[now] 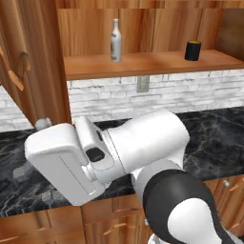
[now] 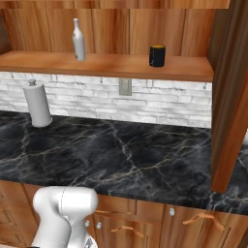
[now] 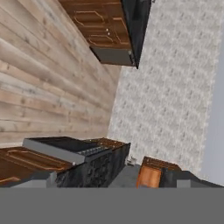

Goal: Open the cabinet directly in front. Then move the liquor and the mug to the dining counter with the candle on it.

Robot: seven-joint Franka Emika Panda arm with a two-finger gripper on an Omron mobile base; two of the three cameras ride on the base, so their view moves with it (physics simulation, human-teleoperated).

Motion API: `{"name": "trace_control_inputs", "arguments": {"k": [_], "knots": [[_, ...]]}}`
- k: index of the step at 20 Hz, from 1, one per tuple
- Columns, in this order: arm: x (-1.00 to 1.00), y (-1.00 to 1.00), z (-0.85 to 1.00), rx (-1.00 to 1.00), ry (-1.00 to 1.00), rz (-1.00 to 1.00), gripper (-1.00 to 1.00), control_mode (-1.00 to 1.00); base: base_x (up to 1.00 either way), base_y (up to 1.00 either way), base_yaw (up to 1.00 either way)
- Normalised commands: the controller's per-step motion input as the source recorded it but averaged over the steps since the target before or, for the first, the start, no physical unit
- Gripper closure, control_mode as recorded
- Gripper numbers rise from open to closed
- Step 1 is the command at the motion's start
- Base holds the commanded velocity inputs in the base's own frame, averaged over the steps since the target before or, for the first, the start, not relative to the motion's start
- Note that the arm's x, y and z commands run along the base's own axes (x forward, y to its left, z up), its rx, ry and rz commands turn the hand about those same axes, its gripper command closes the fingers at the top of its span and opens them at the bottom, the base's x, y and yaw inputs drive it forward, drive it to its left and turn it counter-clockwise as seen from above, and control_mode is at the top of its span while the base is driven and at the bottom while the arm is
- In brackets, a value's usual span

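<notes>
The cabinet stands open, its left door point(image 1: 28, 62) and right door point(image 2: 232, 97) swung out toward me. On its wooden shelf point(image 1: 143, 64) point(image 2: 106, 65) the slim whitish liquor point(image 1: 116, 40) point(image 2: 78, 39) stands upright at the left. The black mug point(image 1: 193, 50) point(image 2: 157, 55) sits further right. My arm is folded low in front of the counter, well below and away from the shelf. In the hand view my gripper point(image 3: 113, 181) is open with nothing between its fingertips, looking sideways at a wooden floor and grey wall. The dining counter and candle are out of view.
A black marble counter point(image 2: 126, 155) point(image 1: 214, 133) runs under the shelf, with a white brick backsplash and an outlet point(image 2: 125, 87). A grey paper-towel cylinder point(image 2: 37, 104) stands at its left. Wooden drawer fronts point(image 2: 193, 220) line the counter's front.
</notes>
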Motion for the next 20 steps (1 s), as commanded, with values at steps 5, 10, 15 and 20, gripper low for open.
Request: {"name": "trace_control_inputs", "arguments": {"k": [5, 10, 15, 20], "knots": [[-0.74, -1.00, 0.32, 0.03, 0.00, -0.26, -1.00, -1.00, 0.00, 0.00, 0.00], [-0.06, -1.00, 0.24, 0.13, 0.02, -0.44, -1.00, -1.00, 0.00, 0.00, 0.00], [0.00, -1.00, 0.25, 0.38, 0.13, -0.57, -1.00, -1.00, 0.00, 0.00, 0.00], [0.00, -1.00, 0.34, 0.45, 0.31, -0.57, -1.00, -1.00, 0.00, 0.00, 0.00]]}}
